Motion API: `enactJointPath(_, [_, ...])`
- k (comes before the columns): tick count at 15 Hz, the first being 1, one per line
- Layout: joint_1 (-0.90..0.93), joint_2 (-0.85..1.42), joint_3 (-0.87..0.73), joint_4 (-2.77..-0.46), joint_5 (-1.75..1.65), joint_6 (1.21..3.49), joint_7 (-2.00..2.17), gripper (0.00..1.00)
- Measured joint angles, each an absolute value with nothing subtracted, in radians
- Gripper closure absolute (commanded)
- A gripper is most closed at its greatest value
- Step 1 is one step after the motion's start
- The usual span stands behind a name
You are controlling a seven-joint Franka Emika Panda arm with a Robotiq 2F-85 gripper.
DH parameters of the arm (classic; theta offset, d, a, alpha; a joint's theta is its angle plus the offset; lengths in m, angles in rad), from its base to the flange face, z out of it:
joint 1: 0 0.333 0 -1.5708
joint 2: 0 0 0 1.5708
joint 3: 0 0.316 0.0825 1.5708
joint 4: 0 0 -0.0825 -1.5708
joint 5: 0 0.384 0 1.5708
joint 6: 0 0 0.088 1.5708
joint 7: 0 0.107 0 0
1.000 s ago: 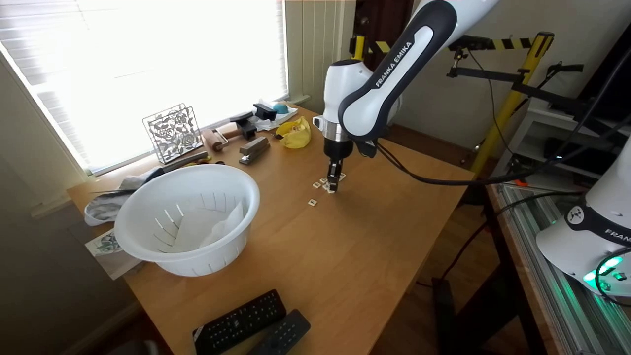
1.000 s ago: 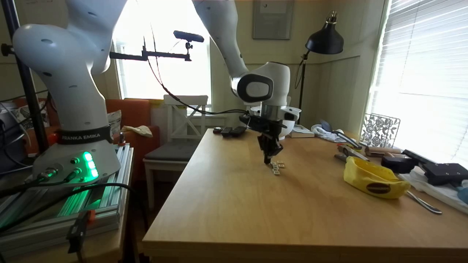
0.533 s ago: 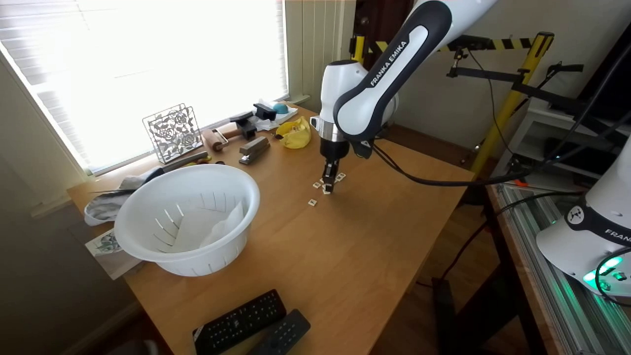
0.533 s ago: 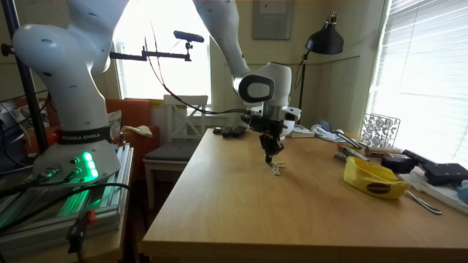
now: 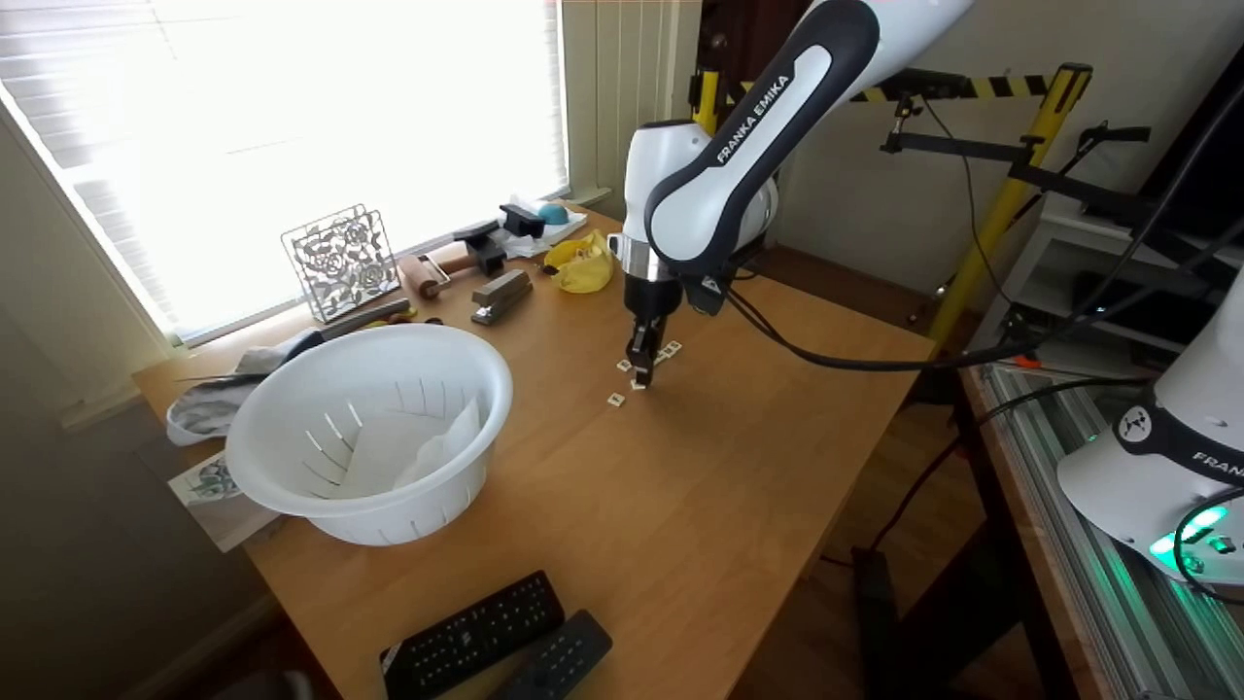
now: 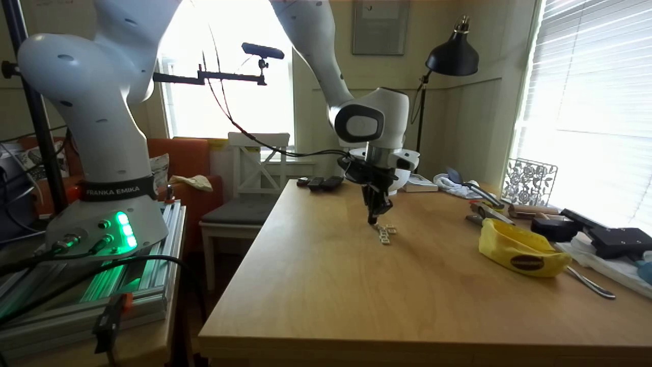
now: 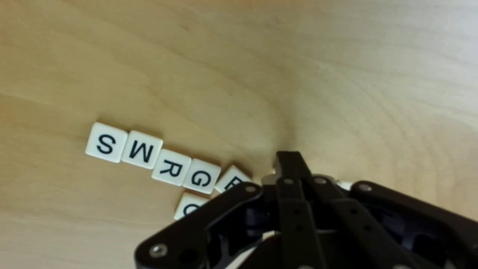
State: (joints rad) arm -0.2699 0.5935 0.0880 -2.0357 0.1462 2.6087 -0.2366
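It's jaws together, a slim tip probably suiting the small letter tiles (image 7: 171, 167) beside it; face up on the surface (image 7: 209, 86), their row trails toward nine o'clock in the wrist view.

Gripper (image 7: 304, 170) closed, partly hiding row of white letter tiles (image 7: 171, 167) on wooden tabletop (image 7: 209, 82); S, R, G legible

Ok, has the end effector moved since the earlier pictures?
Yes: in an exterior view the end effector has shifted slightly towards the white slotted bowl, which has stayed put.
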Motion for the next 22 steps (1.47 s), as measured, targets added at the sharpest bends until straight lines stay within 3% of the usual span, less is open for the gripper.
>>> enactJointPath(22, [-0.268,0.603,0.082,-2.010,0.202,2.569,-0.133,1.00])
